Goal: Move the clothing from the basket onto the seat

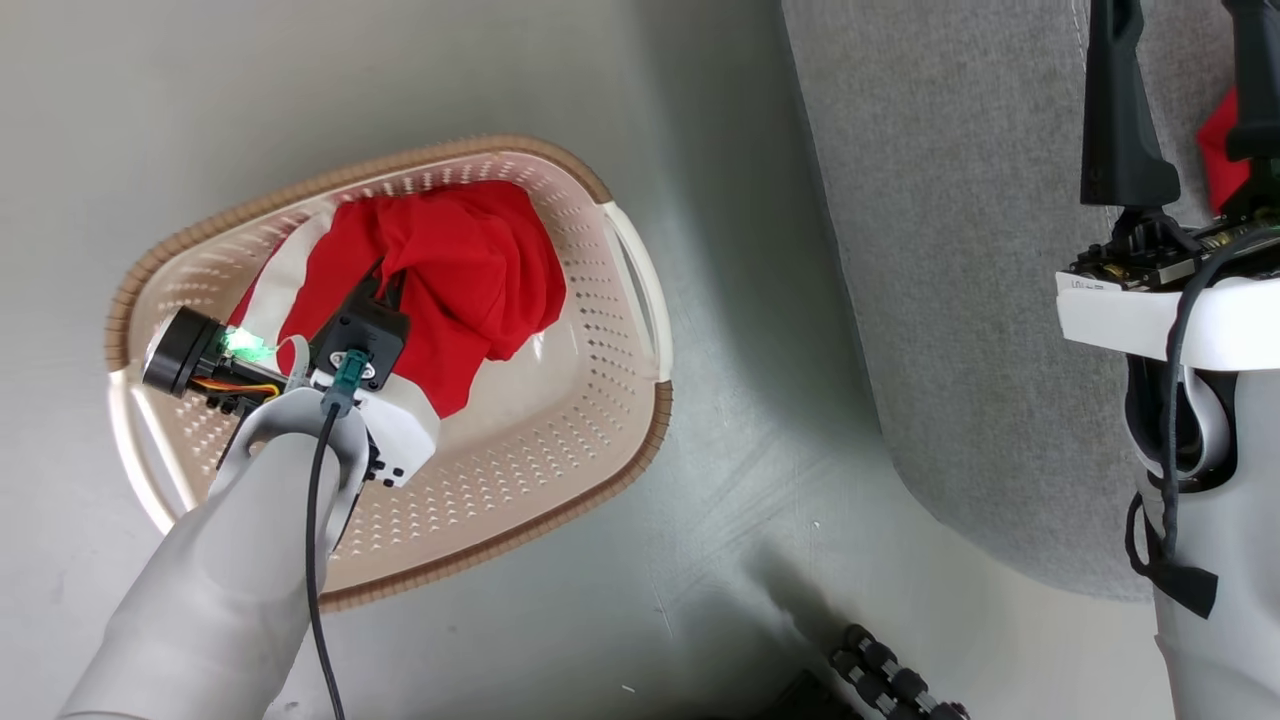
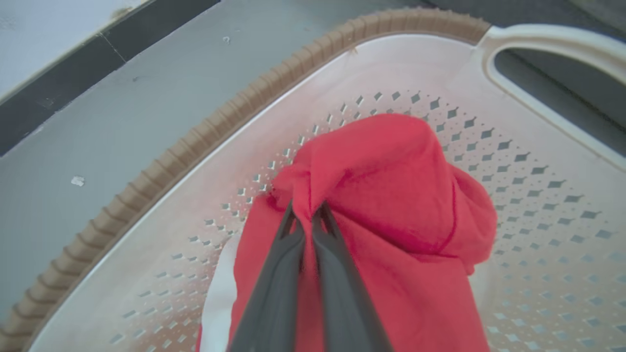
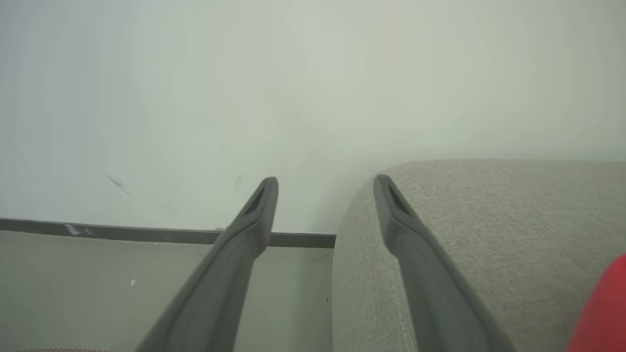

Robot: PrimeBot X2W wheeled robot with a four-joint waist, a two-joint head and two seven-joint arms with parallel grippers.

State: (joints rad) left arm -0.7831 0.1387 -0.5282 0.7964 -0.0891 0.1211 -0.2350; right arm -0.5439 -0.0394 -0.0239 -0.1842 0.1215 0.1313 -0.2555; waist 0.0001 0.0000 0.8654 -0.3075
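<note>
I log a sparse, home-like room: grey sofa (image 1: 950, 250), laundry basket (image 1: 560, 450) on smooth floor (image 1: 720, 450) beside it, bare wall (image 3: 293, 98) beyond it.

The left forearm (image 1: 220, 590) is a smooth pale grey shell that forks into a rounded yoke at the wrist. A thin black cable (image 1: 314, 560) runs along it to a teal plug (image 1: 345, 378). Around the wrist sit a white block (image 1: 400, 435) with small dark holes, a round black camera housing (image 1: 180, 352), a green light (image 1: 245, 345) and orange wires (image 1: 245, 388). The left gripper (image 2: 305, 210) has 2 long matt dark grey fingers (image 2: 274, 293) tapering to narrow tips. The right gripper (image 3: 326, 181) has 2 similar fingers, each with a recessed slot near its tip. The right forearm (image 1: 1230, 520) is pale grey too, with a white band (image 1: 1130, 320), a bare circuit board (image 1: 1150, 262) and a looped black lead (image 1: 1180, 400).
</note>
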